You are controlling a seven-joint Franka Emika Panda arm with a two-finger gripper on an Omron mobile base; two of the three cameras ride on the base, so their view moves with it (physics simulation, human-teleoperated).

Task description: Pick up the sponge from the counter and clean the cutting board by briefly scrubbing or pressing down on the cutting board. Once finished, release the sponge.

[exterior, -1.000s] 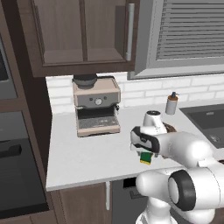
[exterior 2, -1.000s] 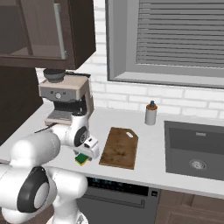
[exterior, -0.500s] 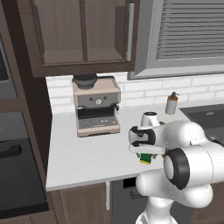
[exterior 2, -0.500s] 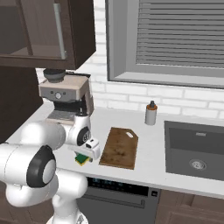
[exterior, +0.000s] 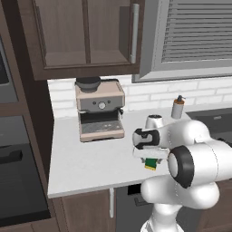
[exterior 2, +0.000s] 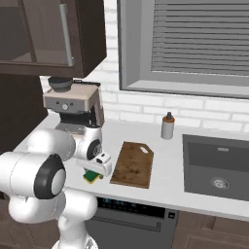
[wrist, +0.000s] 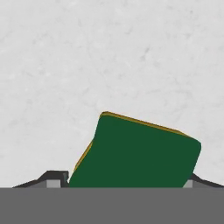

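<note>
The green-topped sponge (wrist: 135,153) with a thin yellow layer lies on the light counter (exterior: 86,158), near its front edge. My gripper (wrist: 127,183) is down over it, pointing at the counter, with one dark fingertip close at each side of the sponge. The jaws look open, and I cannot make out firm contact. The sponge (exterior: 152,164) peeks out below the hand, and in the right base view the sponge (exterior 2: 91,177) sits under the gripper (exterior 2: 93,173). The brown cutting board (exterior 2: 132,164) lies just right of the sponge.
A coffee machine (exterior: 99,108) stands at the back of the counter by the tiled wall. A small bottle (exterior 2: 168,126) stands behind the board, and a dark sink (exterior 2: 219,165) is set in at the right. Cabinets hang overhead.
The fingers have drawn in toward the sponge from a wider opening. The arm's elbow has moved up in the base views, while the hand stayed over the sponge.
</note>
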